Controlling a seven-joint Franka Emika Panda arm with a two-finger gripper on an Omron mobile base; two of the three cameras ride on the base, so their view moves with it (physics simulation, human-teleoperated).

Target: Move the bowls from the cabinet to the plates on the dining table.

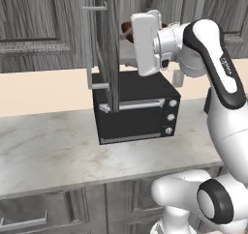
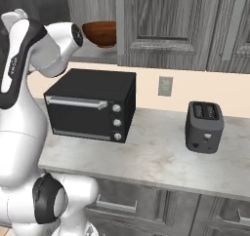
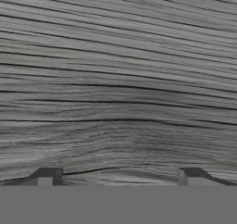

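My gripper [image 3: 118,177] stands spread wide, grasping nothing, tips close against grey wood grain. The cabinet [image 2: 166,30] at upper centre of the right base view is open at its left; the reddish-brown bowl [image 2: 100,33] sits inside on the shelf. Below it on the counter [image 2: 161,157]: black toaster oven [image 2: 93,106], toaster [image 2: 204,127] at right.

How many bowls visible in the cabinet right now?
1: a reddish-brown bowl on the open cabinet shelf above the toaster oven. The arm and door block part of the shelf, so another may be hidden.
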